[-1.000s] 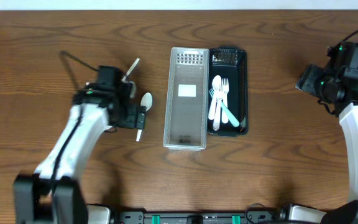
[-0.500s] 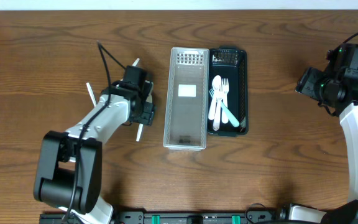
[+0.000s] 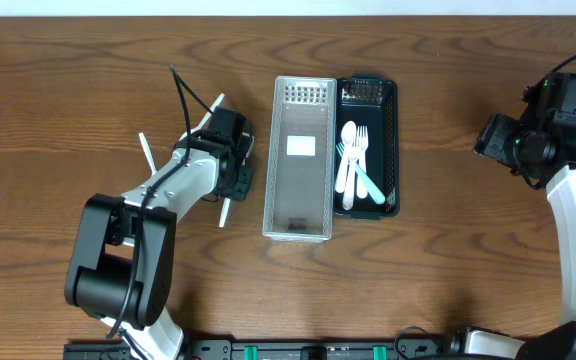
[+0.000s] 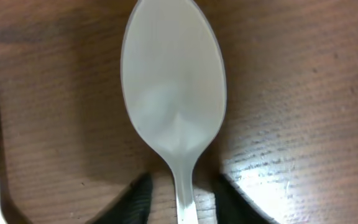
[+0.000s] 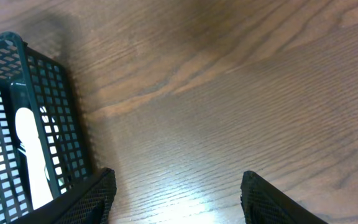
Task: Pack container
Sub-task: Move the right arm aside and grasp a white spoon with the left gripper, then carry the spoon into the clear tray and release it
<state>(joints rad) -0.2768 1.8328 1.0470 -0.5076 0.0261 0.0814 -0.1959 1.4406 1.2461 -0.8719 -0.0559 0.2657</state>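
A white plastic spoon (image 4: 173,93) lies on the wooden table, bowl away from the left wrist camera. My left gripper (image 4: 181,183) straddles its thin handle, jaws drawn in close, with a sliver of table showing on each side. From overhead the left gripper (image 3: 236,172) covers most of the spoon (image 3: 224,212), just left of the empty clear container (image 3: 298,200). A black mesh basket (image 3: 393,150) beside it holds several white utensils (image 3: 353,160) and a teal one. My right gripper (image 3: 488,133) hangs open and empty at the far right.
Two more white utensils lie loose on the left, one (image 3: 146,152) beside the left arm and one (image 3: 213,105) behind the gripper. In the right wrist view the right gripper (image 5: 178,180) is over bare wood, the black basket (image 5: 42,124) at its left.
The left gripper has moved right and down onto the spoon, and its jaws have narrowed from wide open to close around the handle. The right arm has hardly moved.
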